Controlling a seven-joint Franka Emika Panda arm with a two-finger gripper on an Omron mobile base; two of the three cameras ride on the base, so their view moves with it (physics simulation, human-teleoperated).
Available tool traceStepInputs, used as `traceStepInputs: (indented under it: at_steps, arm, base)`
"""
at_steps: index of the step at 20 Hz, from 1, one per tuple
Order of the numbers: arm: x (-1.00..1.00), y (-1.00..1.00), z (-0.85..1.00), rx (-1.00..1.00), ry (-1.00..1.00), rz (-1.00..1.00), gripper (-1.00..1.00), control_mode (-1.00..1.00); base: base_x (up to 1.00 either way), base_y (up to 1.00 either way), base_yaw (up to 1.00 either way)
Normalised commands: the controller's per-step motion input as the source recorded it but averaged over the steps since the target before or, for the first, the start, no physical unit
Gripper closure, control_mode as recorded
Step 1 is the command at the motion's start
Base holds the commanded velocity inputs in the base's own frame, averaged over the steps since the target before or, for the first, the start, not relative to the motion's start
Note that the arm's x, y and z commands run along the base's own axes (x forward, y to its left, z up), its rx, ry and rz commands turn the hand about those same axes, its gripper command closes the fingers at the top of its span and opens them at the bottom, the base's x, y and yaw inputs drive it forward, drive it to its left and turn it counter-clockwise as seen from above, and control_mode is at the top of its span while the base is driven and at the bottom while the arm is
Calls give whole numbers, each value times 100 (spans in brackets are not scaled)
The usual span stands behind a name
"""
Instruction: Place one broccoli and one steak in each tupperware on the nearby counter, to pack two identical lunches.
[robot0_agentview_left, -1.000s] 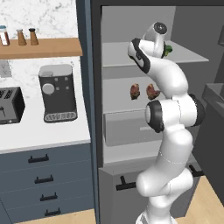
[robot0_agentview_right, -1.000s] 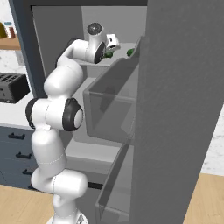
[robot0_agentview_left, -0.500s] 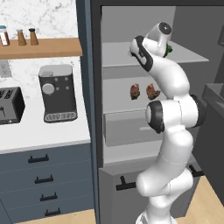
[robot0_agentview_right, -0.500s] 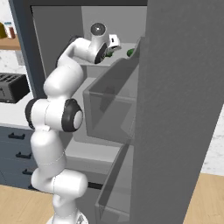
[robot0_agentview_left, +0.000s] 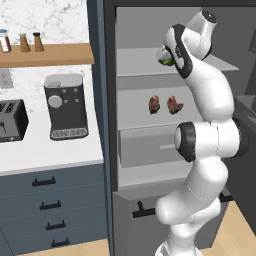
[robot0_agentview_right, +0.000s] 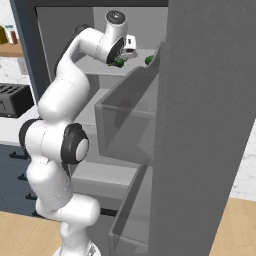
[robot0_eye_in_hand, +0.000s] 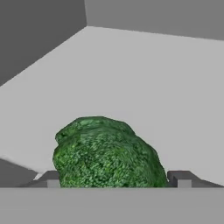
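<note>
The white arm rises from the base, folds at its dark elbow joint and reaches up into the open fridge (robot0_agentview_left: 175, 150), with the wrist bent over the top shelf (robot0_agentview_left: 140, 62). In the right base view the gripper (robot0_agentview_right: 121, 59) sits at about 12 o'clock of the picture, tipped down toward that shelf.

In the hand view a broccoli (robot0_eye_in_hand: 107, 155) fills the gap between the two dark fingertips (robot0_eye_in_hand: 178, 178), which stand one at each side of it at 7 and 5 o'clock. The jaws are spread wide around the head; whether the pads touch it I cannot tell. The broccoli rests on the grey shelf floor.

A second broccoli (robot0_agentview_right: 149, 60) lies on the same shelf, at 3 o'clock from the gripper in the right base view.

One shelf lower, two steaks (robot0_agentview_left: 163, 104) lie side by side, near each other but apart.

The counter (robot0_agentview_left: 45, 150) stretches at 9 o'clock of the fridge in the left base view, carrying a coffee machine (robot0_agentview_left: 64, 106) and a toaster (robot0_agentview_left: 11, 120).
</note>
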Motion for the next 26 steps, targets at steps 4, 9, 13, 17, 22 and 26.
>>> traceStepInputs:
  at_steps: [4, 9, 13, 17, 22, 26]
  arm:
    - [-100, 4, 0, 7, 12, 8, 100, -100]
    - [-100, 17, -5, 6, 2, 5, 100, -100]
    - [-100, 39, -49, 1, -1, 1, 100, -100]
    - [-100, 60, -89, 0, -9, 0, 100, -100]
    - [-99, 64, -63, 0, -9, 0, 100, -100]
    - [-78, 41, -21, 0, 2, 0, 100, -100]
  base:
    - [0, 0, 0]
    - [0, 0, 0]
    - [0, 0, 0]
    - [0, 0, 0]
    - [0, 0, 0]
    - [0, 0, 0]
